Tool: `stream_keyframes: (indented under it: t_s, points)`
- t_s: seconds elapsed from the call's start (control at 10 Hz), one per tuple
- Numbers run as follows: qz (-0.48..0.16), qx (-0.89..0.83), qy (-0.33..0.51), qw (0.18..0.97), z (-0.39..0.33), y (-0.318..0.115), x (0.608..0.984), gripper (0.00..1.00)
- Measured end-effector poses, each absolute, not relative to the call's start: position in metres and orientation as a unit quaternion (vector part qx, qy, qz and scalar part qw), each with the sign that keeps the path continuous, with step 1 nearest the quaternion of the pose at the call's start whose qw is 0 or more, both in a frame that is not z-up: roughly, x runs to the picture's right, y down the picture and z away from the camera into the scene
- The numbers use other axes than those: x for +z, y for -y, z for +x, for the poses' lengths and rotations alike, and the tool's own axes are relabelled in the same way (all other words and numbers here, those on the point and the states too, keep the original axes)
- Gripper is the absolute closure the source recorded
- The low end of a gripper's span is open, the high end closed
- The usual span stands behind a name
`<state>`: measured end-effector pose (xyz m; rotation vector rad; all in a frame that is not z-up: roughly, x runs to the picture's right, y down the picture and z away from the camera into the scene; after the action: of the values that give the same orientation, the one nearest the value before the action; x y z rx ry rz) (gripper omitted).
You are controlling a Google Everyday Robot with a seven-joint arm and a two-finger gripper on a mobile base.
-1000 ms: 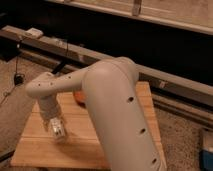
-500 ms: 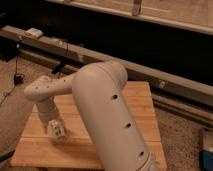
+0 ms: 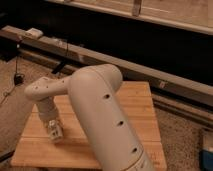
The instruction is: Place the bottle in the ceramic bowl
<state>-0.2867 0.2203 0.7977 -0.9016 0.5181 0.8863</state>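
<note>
- The tool point(image 3: 54, 129) hangs low over the left side of the worktop point(image 3: 145, 115).
- Whether it is spread or pinching cannot be told.
- The bottle cannot be told apart from the tool's pale tip.

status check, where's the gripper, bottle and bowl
Gripper low over left side of wooden table. Bottle and ceramic bowl not in sight. Arm blocks view of mid-table.

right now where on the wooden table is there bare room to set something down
Bare board shows on the right of the table, between the arm and the right edge, and along the front left strip by the pincer. The left middle is crowded: the pincer hangs low there, and the arm hides the centre.
</note>
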Motion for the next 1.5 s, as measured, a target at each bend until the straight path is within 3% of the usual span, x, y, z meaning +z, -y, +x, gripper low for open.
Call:
stream_keyframes:
  t_s: [0.1, 0.3, 0.9, 1.5]
  points:
    - [-0.42, 0.409, -0.237, 0.775, -0.287, -0.218, 0.797, 0.85]
    - [-0.425, 0.411, -0.226, 0.774, -0.289, -0.208, 0.793, 0.99]
    - [-0.413, 0.448, -0.161, 0.776, -0.286, -0.107, 0.757, 1.0]
    - [-0.376, 0.511, -0.114, 0.764, -0.247, -0.011, 0.783, 1.0]
